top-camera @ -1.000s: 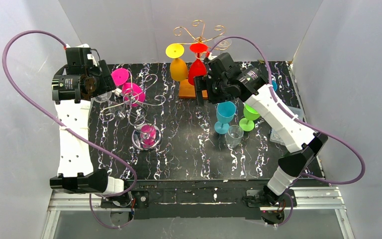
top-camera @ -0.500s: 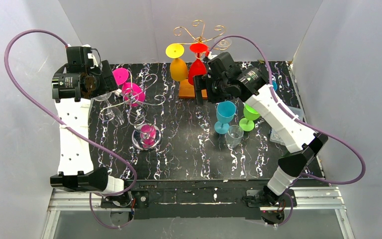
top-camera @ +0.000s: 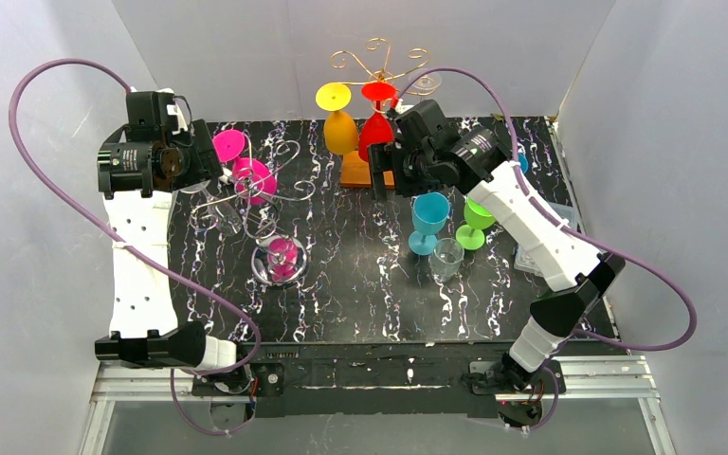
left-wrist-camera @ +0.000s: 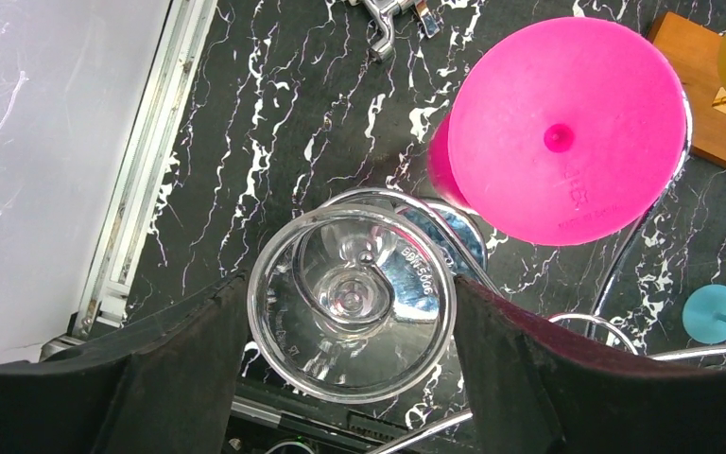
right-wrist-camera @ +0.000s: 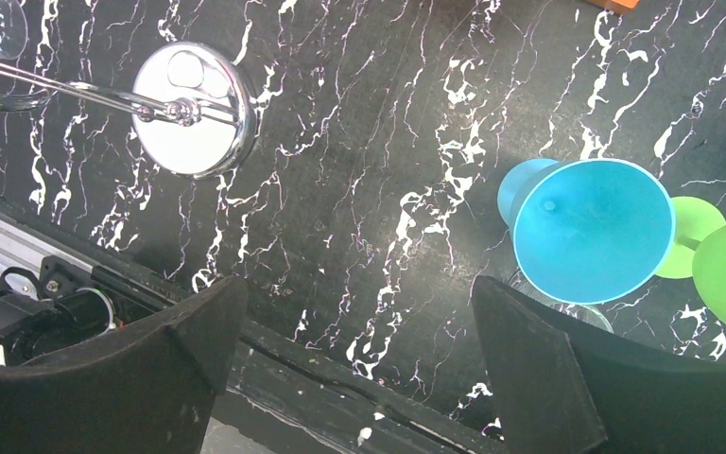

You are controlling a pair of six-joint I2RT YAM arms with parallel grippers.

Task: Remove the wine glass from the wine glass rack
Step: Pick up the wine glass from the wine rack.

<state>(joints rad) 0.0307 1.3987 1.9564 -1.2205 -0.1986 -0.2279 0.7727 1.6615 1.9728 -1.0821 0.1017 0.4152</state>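
A clear wine glass [left-wrist-camera: 350, 303] hangs upside down on the silver wire wine glass rack [top-camera: 256, 204], whose curled arm shows through the glass's round foot. My left gripper [left-wrist-camera: 351, 312] has a finger against each side of that foot, at the rack's left side [top-camera: 194, 172]. A pink glass [left-wrist-camera: 567, 132] hangs just beyond it. My right gripper [right-wrist-camera: 359, 322] hangs open over bare table, near the gold rack [top-camera: 379, 66], with nothing between its fingers [top-camera: 384, 175].
One pink glass hangs on the silver rack. Yellow [top-camera: 339, 128] and red [top-camera: 376, 128] glasses hang on the gold rack. A blue glass [top-camera: 429, 220], a green glass [top-camera: 477, 220] and a clear cup [top-camera: 446, 256] stand at centre right.
My left gripper has opened slightly at the clear glass. The right arm has not moved.
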